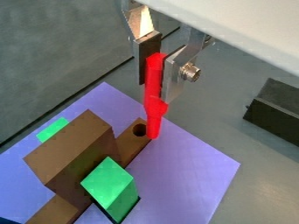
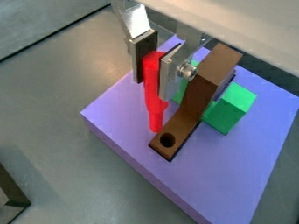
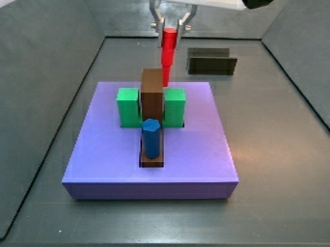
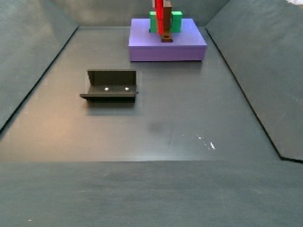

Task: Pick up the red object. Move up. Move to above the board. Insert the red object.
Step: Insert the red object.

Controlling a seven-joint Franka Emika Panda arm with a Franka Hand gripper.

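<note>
— Above the far part of the board [image 3: 194,159], what do you see?

— That is where the gripper [image 3: 171,29] hangs, its silver fingers [image 1: 143,35] closed on the upper part of the red object [image 1: 153,94]. The rod stands upright, pinched between the dark pads.

— How close is the rod's lower end to the board?

— In both wrist views it is right at a round hole [image 2: 166,140] in the low end of the brown block [image 2: 201,91]. In a wrist view the tip [image 1: 152,131] sits at the hole's edge [image 1: 139,130]; whether it has entered, I cannot tell.

— And the board itself?

— A thick lavender slab [image 2: 122,122]. In a side view the brown block [image 3: 154,89] runs near to far down its middle, with a green block [image 3: 127,106] on its left and another [image 3: 175,106] on its right. A blue peg [image 3: 151,137] stands upright in the block's near end.

— Anything off the board?

— A small dark olive box [image 3: 211,64] lies on the grey floor to the far right of the board, well apart from it. In a side view the fixture [image 4: 109,86] stands on the floor, nearer than the board [image 4: 178,49], where the red object [image 4: 159,16] rises above the blocks.
</note>
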